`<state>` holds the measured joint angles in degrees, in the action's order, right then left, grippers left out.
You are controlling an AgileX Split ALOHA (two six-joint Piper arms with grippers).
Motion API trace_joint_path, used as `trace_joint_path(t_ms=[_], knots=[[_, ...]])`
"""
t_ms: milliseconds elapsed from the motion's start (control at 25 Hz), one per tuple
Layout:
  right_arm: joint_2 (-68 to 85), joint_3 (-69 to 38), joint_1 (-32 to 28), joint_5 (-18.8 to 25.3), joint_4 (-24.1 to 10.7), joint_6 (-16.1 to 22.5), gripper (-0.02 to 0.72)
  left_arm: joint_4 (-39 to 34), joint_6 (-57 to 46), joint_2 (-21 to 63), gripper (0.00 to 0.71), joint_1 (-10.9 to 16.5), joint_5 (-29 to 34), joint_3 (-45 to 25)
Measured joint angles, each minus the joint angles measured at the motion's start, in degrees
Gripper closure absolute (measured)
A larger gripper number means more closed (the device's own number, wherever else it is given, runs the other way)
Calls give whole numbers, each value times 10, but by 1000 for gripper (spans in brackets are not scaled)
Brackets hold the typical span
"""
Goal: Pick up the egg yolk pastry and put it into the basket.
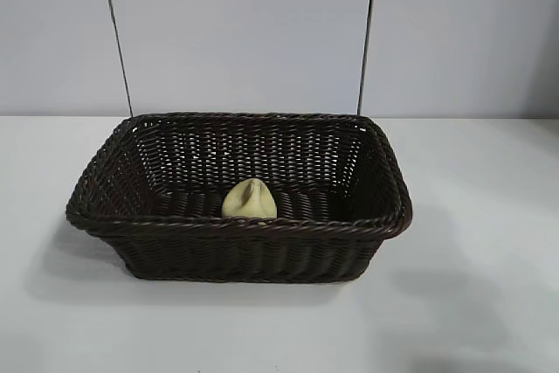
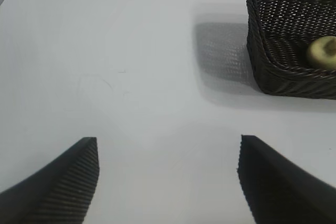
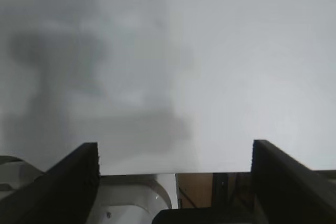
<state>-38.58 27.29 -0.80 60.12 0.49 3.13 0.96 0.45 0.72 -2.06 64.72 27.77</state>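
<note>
**The pastry sits in the basket, far from both grippers**

In the exterior view, the egg yolk pastry [image 1: 250, 199] lies inside the basket [image 1: 236, 246], low in the middle of the frame. It rests on the basket floor, close to the near wall. The basket stands on the white table [image 1: 472, 303].

The left gripper [image 2: 168, 182] shows at the bottom of the left wrist view. Its fingers [image 2: 68, 182] are spread wide with nothing between them, only bare table. The basket and the pastry are in the upper right of that frame, well apart from the fingers.

The right gripper [image 3: 176, 182] is at the bottom of the right wrist view. Its fingers [image 3: 283, 182] are spread wide too and hold nothing. They hang above the table's edge. The pastry does not show there.
</note>
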Motion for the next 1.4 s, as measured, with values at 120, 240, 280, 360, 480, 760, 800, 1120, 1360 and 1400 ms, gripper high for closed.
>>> trace_joint_path(t_ms=[120, 240, 280, 360, 480, 760, 800, 1120, 1360, 1400], knots=[[73, -3, 0, 1, 0, 0, 134, 0, 0, 0, 171, 0, 0, 0], [143, -3, 0, 1, 1, 0, 134, 0, 0, 0, 171, 0, 0, 0], [167, -3, 0, 2, 1, 0, 134, 0, 0, 0, 171, 0, 0, 0], [208, -3, 0, 4, 1, 0, 134, 0, 0, 0, 171, 0, 0, 0], [267, -3, 0, 5, 2, 0, 134, 0, 0, 0, 171, 0, 0, 0], [372, -3, 0, 13, 2, 0, 134, 0, 0, 0, 171, 0, 0, 0], [384, -3, 0, 14, 2, 0, 134, 0, 0, 0, 171, 0, 0, 0], [395, -3, 0, 16, 2, 0, 134, 0, 0, 0, 171, 0, 0, 0], [395, -3, 0, 16, 2, 0, 134, 0, 0, 0, 171, 0, 0, 0], [395, -3, 0, 16, 2, 0, 134, 0, 0, 0, 171, 0, 0, 0]])
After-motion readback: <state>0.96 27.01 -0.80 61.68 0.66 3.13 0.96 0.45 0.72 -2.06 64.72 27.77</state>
